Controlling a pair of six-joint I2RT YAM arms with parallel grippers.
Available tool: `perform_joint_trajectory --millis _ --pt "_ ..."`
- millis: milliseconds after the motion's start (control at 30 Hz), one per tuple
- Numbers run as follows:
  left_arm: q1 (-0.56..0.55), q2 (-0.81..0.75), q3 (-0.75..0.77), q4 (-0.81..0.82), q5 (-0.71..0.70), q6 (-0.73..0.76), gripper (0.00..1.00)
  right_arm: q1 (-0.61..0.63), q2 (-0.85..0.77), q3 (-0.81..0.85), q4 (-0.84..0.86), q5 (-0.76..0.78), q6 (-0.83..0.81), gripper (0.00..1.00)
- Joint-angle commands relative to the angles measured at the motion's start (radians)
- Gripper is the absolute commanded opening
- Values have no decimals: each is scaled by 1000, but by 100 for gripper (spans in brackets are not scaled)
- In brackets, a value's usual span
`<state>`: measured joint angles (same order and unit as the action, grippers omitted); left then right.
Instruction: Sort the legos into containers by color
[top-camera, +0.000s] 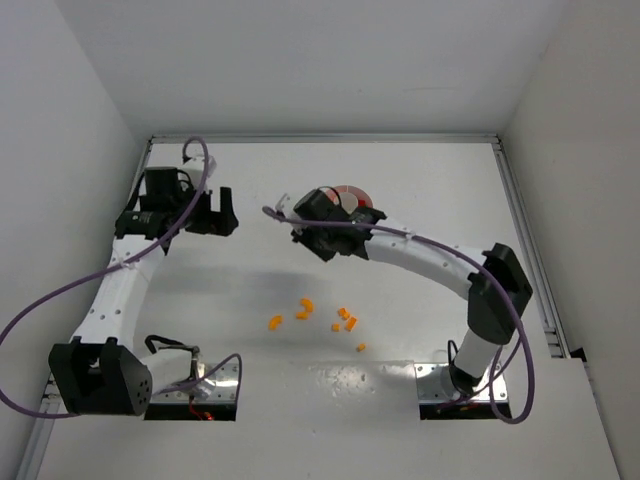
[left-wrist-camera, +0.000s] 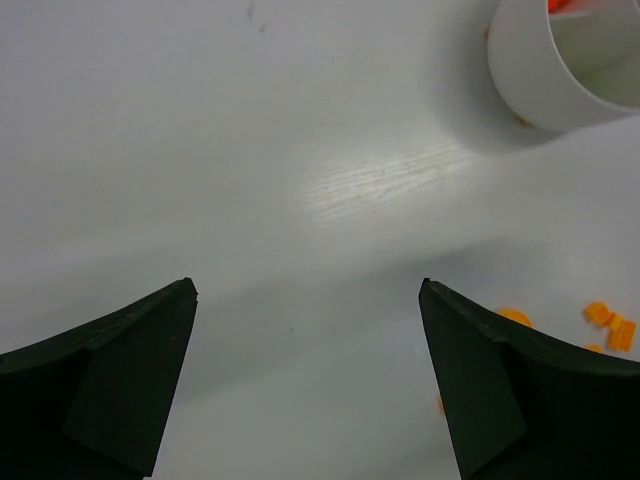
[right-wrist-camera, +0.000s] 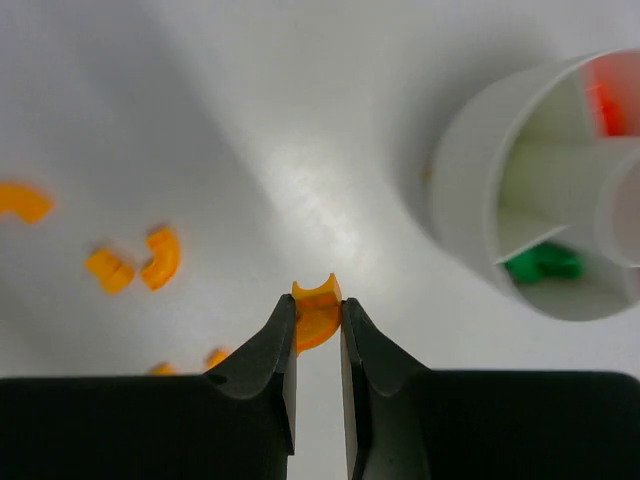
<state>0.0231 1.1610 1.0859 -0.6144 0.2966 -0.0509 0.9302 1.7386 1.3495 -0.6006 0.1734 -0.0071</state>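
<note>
Top view: your right end effector (top-camera: 322, 232) hangs over the middle of the white bench (top-camera: 250, 290), with the round white dish (top-camera: 352, 192) just beside it at 1 o'clock and partly hidden behind the wrist. A scatter of loose orange legos (top-camera: 345, 318) lies on the bench at 6 o'clock from that end effector, well apart from the dish. Your left end effector (top-camera: 215, 212) sits at 9 o'clock from the right one, over bare bench. Right wrist view: the right end effector (right-wrist-camera: 318, 300) has its two fingers pressed onto a curved orange lego (right-wrist-camera: 317, 322), pinching it by its sides with the arc's hollow facing 12 o'clock. The dish (right-wrist-camera: 465, 190) stands at 2 o'clock from the pinched piece, apart from it. One of its wedges holds green legos (right-wrist-camera: 545, 265), and another, at 12 o'clock from the green wedge, holds red legos (right-wrist-camera: 605, 105). More loose orange legos (right-wrist-camera: 160, 255) rest on the bench at 9 o'clock. Left wrist view: the left end effector (left-wrist-camera: 307, 285) is spread wide with nothing between its fingers. The dish wall (left-wrist-camera: 540, 70) shows at 1 o'clock and a few orange legos (left-wrist-camera: 610, 325) at 3 o'clock.
</note>
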Motion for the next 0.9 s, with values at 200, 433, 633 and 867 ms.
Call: perform_joint_trajectory --millis 200,433,633,867 --pt "-241 -70 -138 1 -106 192 98 -218 82 299 67 156 -76 0" --pt "-325 -101 -205 -10 -116 275 100 -347 207 451 38 95 -65 0" --pt "-357 -46 -205 -10 -209 252 100 -358 248 451 10 64 -56 0" --pt "-413 -57 -225 -19 -149 341 100 -367 259 433 -11 23 -47 0"
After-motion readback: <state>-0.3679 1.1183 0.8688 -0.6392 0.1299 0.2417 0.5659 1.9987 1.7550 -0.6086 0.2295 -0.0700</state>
